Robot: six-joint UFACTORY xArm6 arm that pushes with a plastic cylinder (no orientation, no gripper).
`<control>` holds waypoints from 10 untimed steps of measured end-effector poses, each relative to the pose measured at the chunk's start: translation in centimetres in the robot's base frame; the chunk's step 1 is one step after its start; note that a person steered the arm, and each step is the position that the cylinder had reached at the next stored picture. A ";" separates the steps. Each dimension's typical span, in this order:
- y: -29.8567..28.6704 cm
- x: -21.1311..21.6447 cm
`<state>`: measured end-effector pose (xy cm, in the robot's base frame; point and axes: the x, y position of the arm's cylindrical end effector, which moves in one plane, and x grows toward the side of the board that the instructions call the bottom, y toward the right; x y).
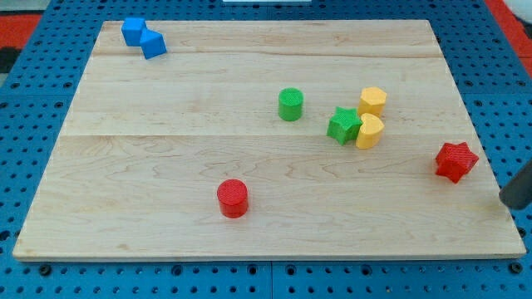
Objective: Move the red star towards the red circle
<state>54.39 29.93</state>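
The red star point(455, 161) lies near the board's right edge. The red circle point(233, 198) stands at the lower middle-left of the board, far to the star's left. My rod enters at the view's right edge; its tip point(507, 202) sits just right of and below the red star, apart from it by a small gap.
A green cylinder point(290, 105) stands at centre. A green star point(343, 124) touches two yellow blocks point(370, 117). Two blue blocks point(142, 37) sit at the top left corner. The wooden board point(166, 141) rests on a blue pegboard.
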 end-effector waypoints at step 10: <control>-14.3 -3.1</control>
<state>51.30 15.61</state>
